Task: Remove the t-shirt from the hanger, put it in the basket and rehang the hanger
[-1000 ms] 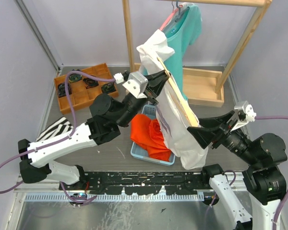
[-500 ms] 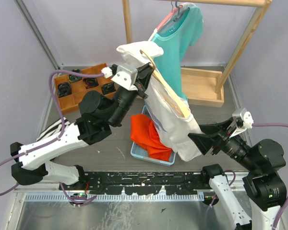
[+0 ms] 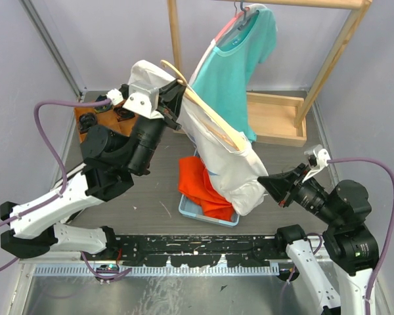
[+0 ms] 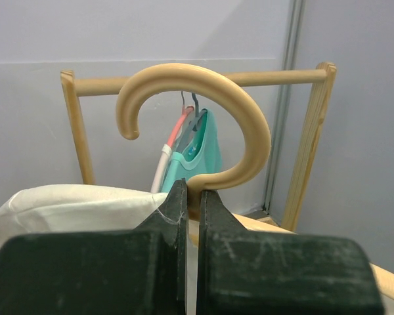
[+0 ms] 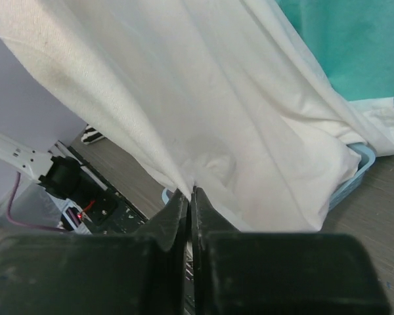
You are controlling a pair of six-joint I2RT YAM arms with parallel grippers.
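Left pincer (image 4: 192,197), raised at upper centre, clenches the hanger (image 4: 253,131) neck. Right pincer (image 5: 191,195), extended at lower right, grasps the t-shirt (image 5: 210,111).

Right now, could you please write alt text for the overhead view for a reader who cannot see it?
The left gripper holds a wooden hanger draped with a white t-shirt, while the right gripper pinches the shirt's lower edge. Beneath, a blue basket holds red cloth; a teal shirt hangs on the rack behind.
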